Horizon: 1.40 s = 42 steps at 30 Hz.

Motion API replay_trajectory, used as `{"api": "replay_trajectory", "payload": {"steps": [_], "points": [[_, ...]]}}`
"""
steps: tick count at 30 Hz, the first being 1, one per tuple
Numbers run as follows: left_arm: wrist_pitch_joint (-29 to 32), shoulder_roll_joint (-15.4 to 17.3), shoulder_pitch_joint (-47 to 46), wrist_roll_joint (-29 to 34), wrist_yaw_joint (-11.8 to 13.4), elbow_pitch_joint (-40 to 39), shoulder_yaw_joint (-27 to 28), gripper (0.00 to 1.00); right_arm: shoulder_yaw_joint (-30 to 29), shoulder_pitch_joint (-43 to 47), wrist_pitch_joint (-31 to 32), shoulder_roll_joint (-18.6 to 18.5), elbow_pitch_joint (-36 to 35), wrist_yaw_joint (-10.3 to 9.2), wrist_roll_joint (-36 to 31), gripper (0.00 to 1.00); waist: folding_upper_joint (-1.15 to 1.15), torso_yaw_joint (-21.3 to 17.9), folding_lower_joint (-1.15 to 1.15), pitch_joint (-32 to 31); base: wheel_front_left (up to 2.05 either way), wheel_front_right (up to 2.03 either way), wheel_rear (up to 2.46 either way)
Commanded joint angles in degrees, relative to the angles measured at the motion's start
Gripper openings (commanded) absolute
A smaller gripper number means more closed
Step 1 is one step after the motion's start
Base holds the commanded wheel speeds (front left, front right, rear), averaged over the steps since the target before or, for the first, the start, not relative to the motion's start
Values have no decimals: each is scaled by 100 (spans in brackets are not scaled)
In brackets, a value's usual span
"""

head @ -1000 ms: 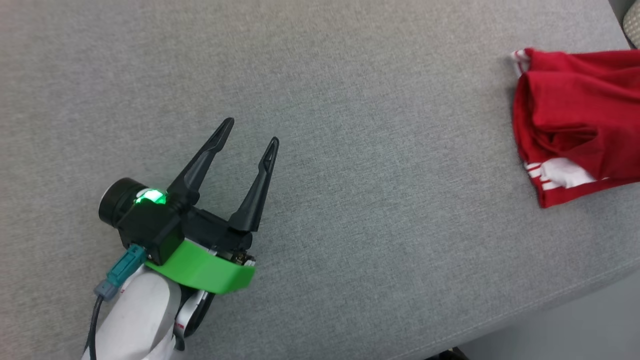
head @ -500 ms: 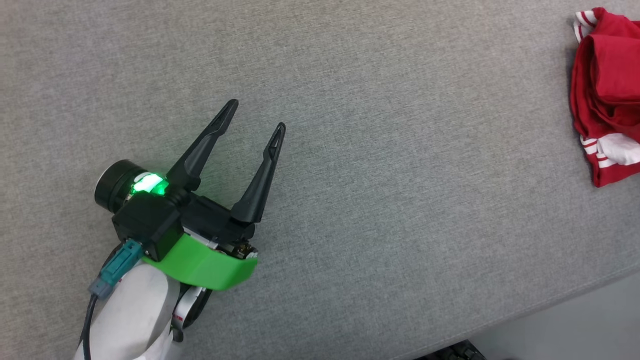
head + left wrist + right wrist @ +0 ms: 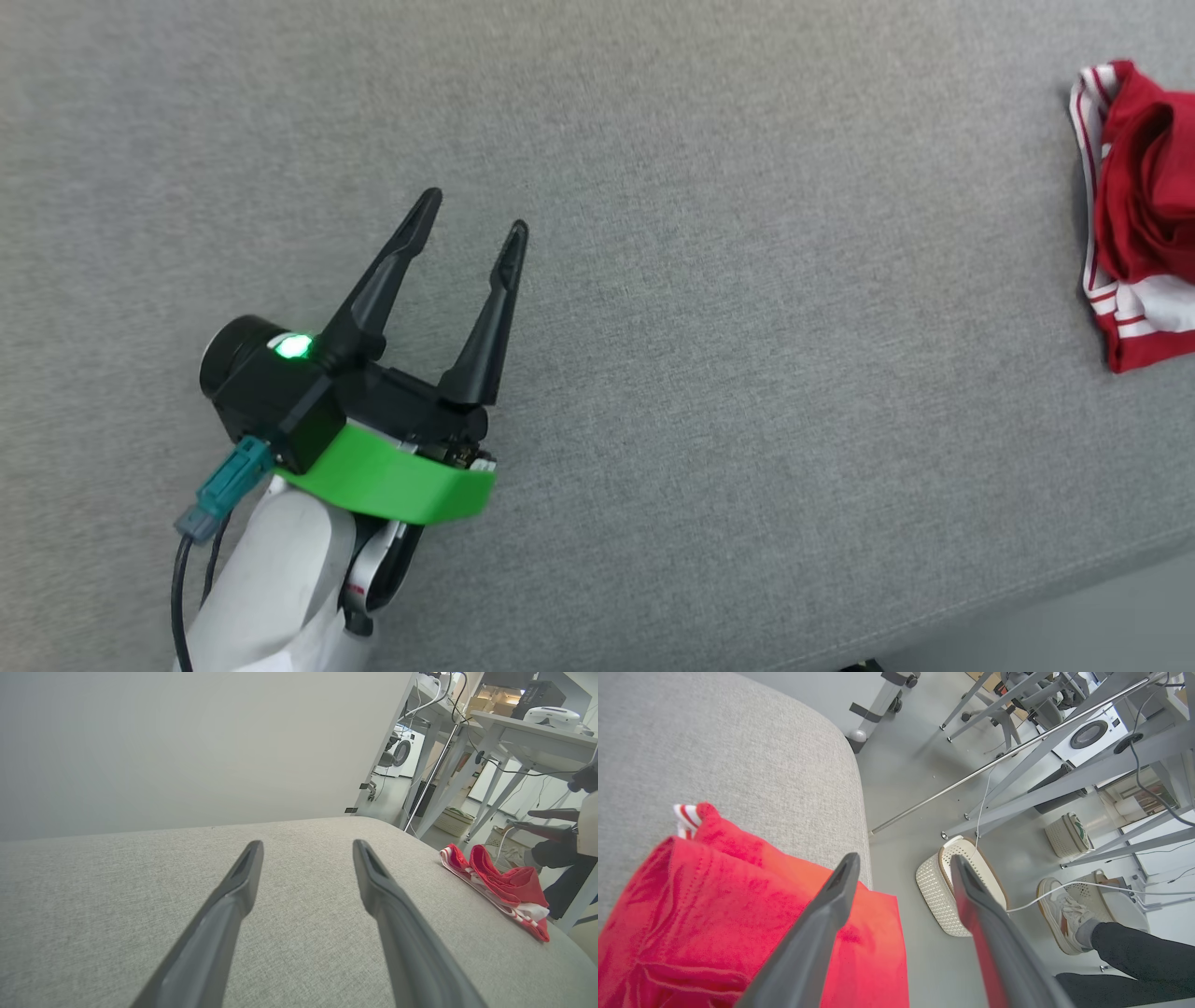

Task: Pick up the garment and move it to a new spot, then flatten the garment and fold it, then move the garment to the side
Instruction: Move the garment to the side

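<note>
We see a wide grey padded table point(image 3: 653, 392). The red garment point(image 3: 1144, 215) lies bunched at its right edge. Our left gripper point(image 3: 474, 213) hovers well apart from it, fingers spread and empty. Our right gripper point(image 3: 904, 859) hangs above the garment, fingers apart, gripping nothing. A person's shoe point(image 3: 1059, 917) rests on the floor.

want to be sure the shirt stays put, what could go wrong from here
1. The garment lies bunched at the edge of the table, and one corner seems to reach past it. It could slide off toward the basket on the floor.
2. The right gripper is open just above the cloth, so a finger might snag it.
3. A person's foot is near that arm.
</note>
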Motion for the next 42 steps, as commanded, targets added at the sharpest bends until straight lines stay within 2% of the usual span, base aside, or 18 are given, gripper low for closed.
{"api": "replay_trajectory", "payload": {"steps": [1, 8, 17, 23, 31, 42], "points": [[-34, -52, 118, -42, -15, 42, 74, 100, 13, 28, -72, 90, -179, -10, 107, 100, 0, 271, 0, -525, 0, 0, 0], [-34, -358, 549, -163, -15, 352, 499, 100, -13, 664, -311, 540, -1512, -10, 846, 100, 0, 674, 0, -1342, 0, 0, 0], [-34, -636, 1092, -180, -15, 686, 938, 100, -414, 2107, -480, 1497, -2841, -10, 1300, 100, 0, 1170, 0, -2052, 0, 0, 0], [-34, -743, 1348, -134, -15, 917, 1093, 100, -614, 3027, -716, 2183, -3222, -10, 1362, 100, 0, 1454, 0, -2305, 0, 0, 0], [-34, -847, 1595, 46, -15, 1095, 1182, 100, -791, 3998, -1011, 2968, -3375, -10, 1195, 100, 0, 1679, 0, -2505, 0, 0, 0], [-34, -1008, 1757, 425, -15, 1166, 1463, 100, -670, 4301, -1112, 3455, -3462, -10, 791, 100, 0, 1683, 0, -2483, 0, 0, 0]]}}
